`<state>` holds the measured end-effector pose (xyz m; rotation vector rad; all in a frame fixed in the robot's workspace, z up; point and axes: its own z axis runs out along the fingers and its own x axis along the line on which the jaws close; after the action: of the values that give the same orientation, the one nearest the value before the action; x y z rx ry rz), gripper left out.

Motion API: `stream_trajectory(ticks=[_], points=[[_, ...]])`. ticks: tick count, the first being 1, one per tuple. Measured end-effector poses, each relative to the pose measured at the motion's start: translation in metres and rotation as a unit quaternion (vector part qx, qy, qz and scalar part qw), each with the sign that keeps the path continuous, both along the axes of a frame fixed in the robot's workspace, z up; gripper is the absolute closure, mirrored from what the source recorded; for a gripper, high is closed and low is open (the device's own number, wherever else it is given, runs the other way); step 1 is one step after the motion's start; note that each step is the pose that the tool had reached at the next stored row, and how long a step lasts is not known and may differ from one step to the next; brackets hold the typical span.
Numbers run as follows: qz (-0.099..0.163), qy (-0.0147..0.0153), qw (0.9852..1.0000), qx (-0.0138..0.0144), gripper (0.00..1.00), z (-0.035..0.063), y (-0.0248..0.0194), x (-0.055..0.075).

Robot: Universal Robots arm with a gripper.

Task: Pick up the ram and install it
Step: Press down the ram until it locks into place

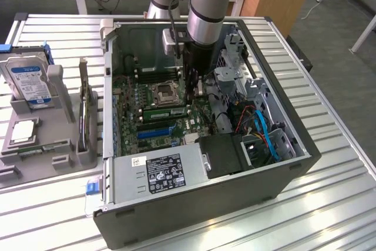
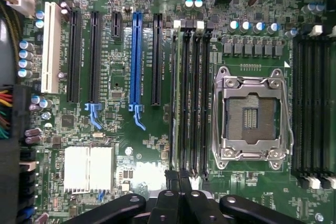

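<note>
Bright even light; glare streaks on ribbed metal table (image 1: 329, 163); case interior (image 1: 176, 86) shadowed; wrist view sharp, gripper (image 2: 178, 182) dark, blurred.

— What's on the table?
— An open PC case (image 1: 205, 204); the arm (image 1: 208, 4) reaches inside, over the motherboard (image 1: 158, 116).
— Anything else?
— At nine o'clock, a grey tray (image 1: 35, 151) holding a hard drive (image 1: 28, 80).

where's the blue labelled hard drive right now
The hard drive stands in the grey holder at the exterior view's left, outside the computer case, next to the square silver chip.
</note>
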<state>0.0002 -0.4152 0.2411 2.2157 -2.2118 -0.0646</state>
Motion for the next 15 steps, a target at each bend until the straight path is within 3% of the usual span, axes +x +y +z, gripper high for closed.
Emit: stream_trajectory(ticks=[6, 15], points=[[0.000, 0.0000, 1.0000, 0.0000, 0.90, 0.0088, 0.0000, 0.0000], [0.000, 0.0000, 1.0000, -0.0001, 0.90, 0.0090, 0.0000, -0.0045]])
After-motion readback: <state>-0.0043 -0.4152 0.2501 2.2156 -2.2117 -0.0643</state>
